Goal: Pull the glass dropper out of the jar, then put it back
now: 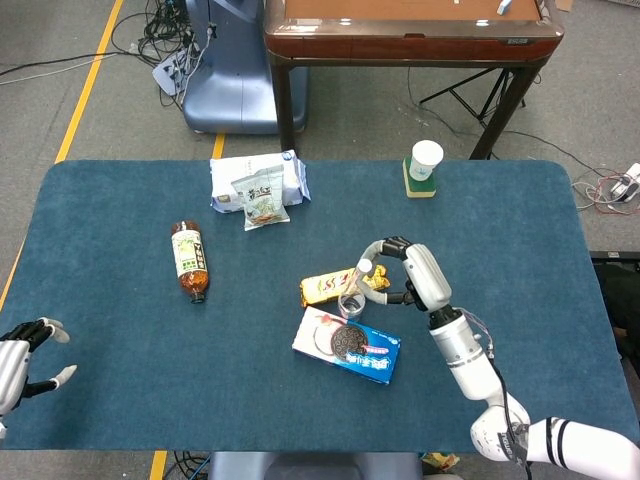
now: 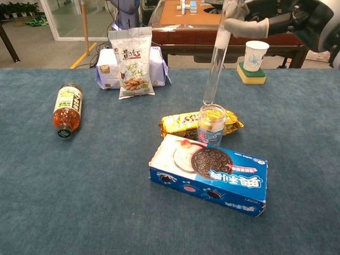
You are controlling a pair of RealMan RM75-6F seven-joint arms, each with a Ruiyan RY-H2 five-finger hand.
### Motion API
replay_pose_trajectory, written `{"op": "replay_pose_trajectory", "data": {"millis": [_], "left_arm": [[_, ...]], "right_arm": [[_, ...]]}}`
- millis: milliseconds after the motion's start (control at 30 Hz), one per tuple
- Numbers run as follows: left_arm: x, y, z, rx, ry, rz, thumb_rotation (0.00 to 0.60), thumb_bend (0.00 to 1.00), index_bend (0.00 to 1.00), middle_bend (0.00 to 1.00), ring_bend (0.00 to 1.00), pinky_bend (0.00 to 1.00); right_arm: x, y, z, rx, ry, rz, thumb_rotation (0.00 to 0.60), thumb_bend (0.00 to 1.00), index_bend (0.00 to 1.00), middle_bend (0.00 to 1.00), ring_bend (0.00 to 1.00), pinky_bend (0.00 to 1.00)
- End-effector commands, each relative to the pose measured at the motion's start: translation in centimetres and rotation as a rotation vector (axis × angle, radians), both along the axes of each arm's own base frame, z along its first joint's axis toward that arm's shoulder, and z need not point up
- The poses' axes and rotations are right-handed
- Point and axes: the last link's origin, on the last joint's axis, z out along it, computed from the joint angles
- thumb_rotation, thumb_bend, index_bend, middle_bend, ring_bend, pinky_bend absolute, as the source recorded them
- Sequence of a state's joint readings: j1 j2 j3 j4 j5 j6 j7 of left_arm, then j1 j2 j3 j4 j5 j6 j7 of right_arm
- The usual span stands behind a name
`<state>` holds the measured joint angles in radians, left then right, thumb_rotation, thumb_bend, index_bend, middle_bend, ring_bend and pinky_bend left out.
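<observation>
The glass dropper hung nearly upright from the right hand, its long axis running top to bottom with a slight lean, upper end toward the hand and lower end away from it. Its rounded tip pointed down and sat just above the open mouth of the jar, not yet inside as far as the chest view showed. The right hand pinched the dropper's upper end between a thumb and fingertips, the rest of the hand reaching in from the right at the top of the frame. In the head view the same hand arched over the jar, with the dropper showing only as a short pale sliver below the fingers.

The jar stood directly beneath the hand's fingertips, with a gold snack packet lying just behind it and a blue cookie box lying just in front, nearer the robot. The left hand rested far across the table at the near left corner, holding nothing, fingers spread.

The table wore a dark blue-green felt cloth. Well beyond the right hand stood a paper cup on a yellow and green sponge. Off toward the left lay a tea bottle on its side and a bag of snacks against a white packet. Past the table was grey floor with a yellow line, tangled cables and a wooden table.
</observation>
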<state>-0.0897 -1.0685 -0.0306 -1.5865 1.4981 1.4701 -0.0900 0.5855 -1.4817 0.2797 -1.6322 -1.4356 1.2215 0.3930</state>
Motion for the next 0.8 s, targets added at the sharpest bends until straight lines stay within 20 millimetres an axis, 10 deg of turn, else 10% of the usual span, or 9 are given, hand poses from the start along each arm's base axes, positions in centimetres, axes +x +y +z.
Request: {"op": "replay_pose_trajectory", "data": {"millis": [33, 800], "left_arm": [[0.0, 0.0, 0.1, 0.003, -0.002, 0.000, 0.600, 0.17, 0.45, 0.35, 0.30, 0.44], [0.0, -0.2, 0.3, 0.007, -0.009, -0.005, 0.600, 0.17, 0.45, 0.35, 0.30, 0.44]], "right_arm": [[0.0, 0.0, -0.6, 0.008, 0.007, 0.000, 0.600, 0.54, 0.73, 0.63, 0.44, 0.35], [-1.4, 0.2, -3.1, 0.042, 0.052, -0.026, 0.600, 0.54, 0.74, 0.63, 0.44, 0.35]]}}
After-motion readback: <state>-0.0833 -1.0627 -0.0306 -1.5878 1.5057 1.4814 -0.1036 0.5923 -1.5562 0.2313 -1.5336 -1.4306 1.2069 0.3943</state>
